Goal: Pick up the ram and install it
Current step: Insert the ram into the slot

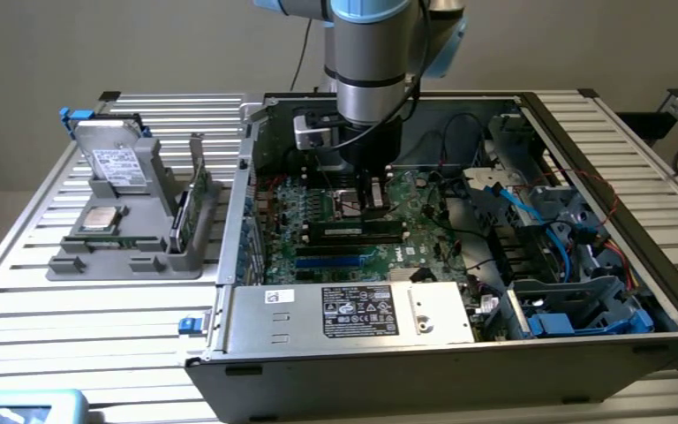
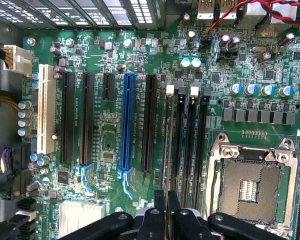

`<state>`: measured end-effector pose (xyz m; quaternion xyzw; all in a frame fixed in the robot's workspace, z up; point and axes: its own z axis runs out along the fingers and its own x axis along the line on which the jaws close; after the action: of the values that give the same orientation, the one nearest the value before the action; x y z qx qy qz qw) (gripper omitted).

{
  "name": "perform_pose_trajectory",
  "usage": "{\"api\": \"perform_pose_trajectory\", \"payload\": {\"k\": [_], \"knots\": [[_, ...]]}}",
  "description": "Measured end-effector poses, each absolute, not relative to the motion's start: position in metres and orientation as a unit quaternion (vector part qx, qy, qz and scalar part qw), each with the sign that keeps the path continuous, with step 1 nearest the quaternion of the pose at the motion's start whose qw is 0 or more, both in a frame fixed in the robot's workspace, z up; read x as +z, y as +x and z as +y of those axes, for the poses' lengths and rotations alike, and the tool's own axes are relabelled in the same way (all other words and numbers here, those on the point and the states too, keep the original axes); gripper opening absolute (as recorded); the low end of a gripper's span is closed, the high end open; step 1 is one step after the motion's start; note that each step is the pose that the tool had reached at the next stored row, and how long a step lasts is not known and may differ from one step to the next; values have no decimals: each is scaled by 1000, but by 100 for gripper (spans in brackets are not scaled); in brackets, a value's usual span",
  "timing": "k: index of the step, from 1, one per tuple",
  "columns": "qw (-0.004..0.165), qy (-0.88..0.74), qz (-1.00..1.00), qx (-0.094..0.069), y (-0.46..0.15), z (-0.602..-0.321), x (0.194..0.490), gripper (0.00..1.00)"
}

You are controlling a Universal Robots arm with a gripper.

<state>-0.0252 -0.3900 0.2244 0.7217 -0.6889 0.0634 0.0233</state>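
While I hang low inside the case [image 1: 433,353], the ram [image 2: 165,150] sits between my fingers [image 2: 159,220], seen edge-on as a thin line. It runs along the memory slot nearest the long card slots. In the exterior view the ram [image 1: 357,231] reads as a dark stick with a pale label, standing upright on the board just under my gripper [image 1: 372,205].

Jaws: nearly closed, a narrow gap only, pinched on the ram's top edge. My gripper [image 2: 166,215] is over about the middle of the stick.

Around it: three more memory slots [image 2: 192,145] beside the ram look bare. The open processor socket [image 2: 252,187] lies just past them. A blue card slot [image 2: 127,120] lies on the ram's other side.

Further out: a grey rack [image 1: 139,256] stands on the slatted table [image 1: 33,291], at the exterior view's left, well apart from the case.

Progress, as I judge it: pick-up done, and the ram is lined up with its slot. Whether it is pressed fully home I cannot tell, since the end clips are too small to read. I have not let go.
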Motion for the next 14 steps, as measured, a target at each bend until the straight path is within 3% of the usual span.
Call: {"api": "perform_pose_trajectory", "payload": {"k": [14], "knots": [[20,721,-689,66,-26,-390,223,14]]}}
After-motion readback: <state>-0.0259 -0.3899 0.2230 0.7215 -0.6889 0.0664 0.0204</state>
